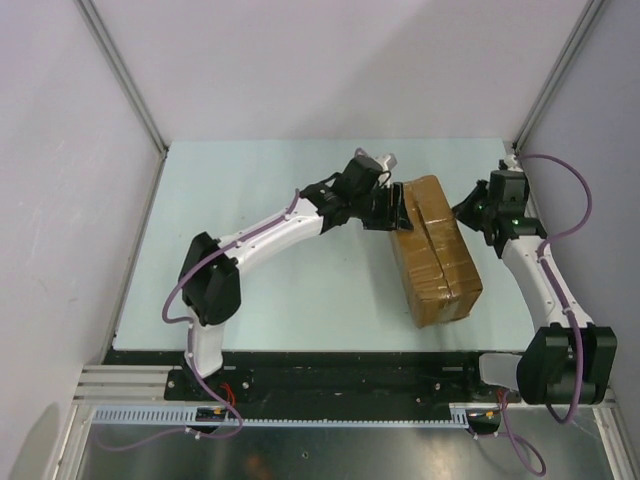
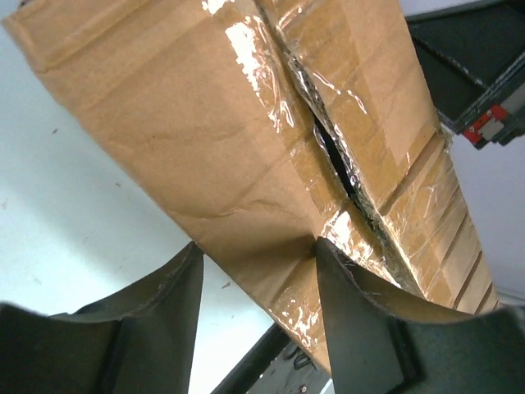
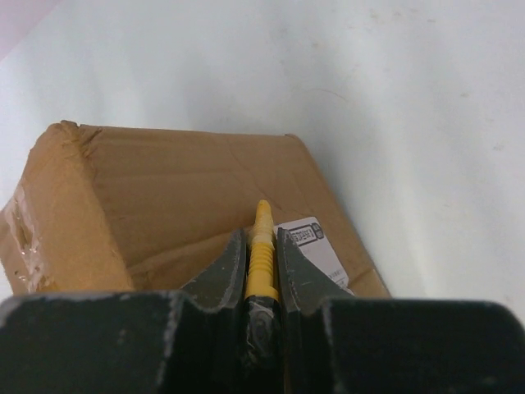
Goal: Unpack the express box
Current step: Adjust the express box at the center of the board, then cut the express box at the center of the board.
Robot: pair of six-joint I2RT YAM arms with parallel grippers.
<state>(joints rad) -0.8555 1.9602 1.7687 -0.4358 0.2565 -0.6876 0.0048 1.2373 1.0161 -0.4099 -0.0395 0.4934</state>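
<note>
Lying underneath: a pale mint table (image 1: 280,200); smooth, with a dark strip along its near edge
Room: plain white walls (image 1: 330,60) on three sides; slim metal posts (image 1: 120,75) rise at the far corners
Box (image 1: 435,255): brown carton on the table, right of the middle, between the two claws; its long side runs far to near, a little aslant; glossy tape (image 2: 262,74) covers the top seam, which gapes in a dark slit; a small white label (image 3: 305,238) sits on the face toward the right claw
Left claw (image 1: 392,210): spread apart, gripping nothing; at the box's left side near the far end; its fingers (image 2: 361,320) straddle a taped edge of the box; whether they touch the cardboard cannot be told
Right claw (image 3: 262,238): clenched on a yellow knife (image 3: 262,222); near the box's far right side; the knife pokes out between the fingertips toward the cardboard
</note>
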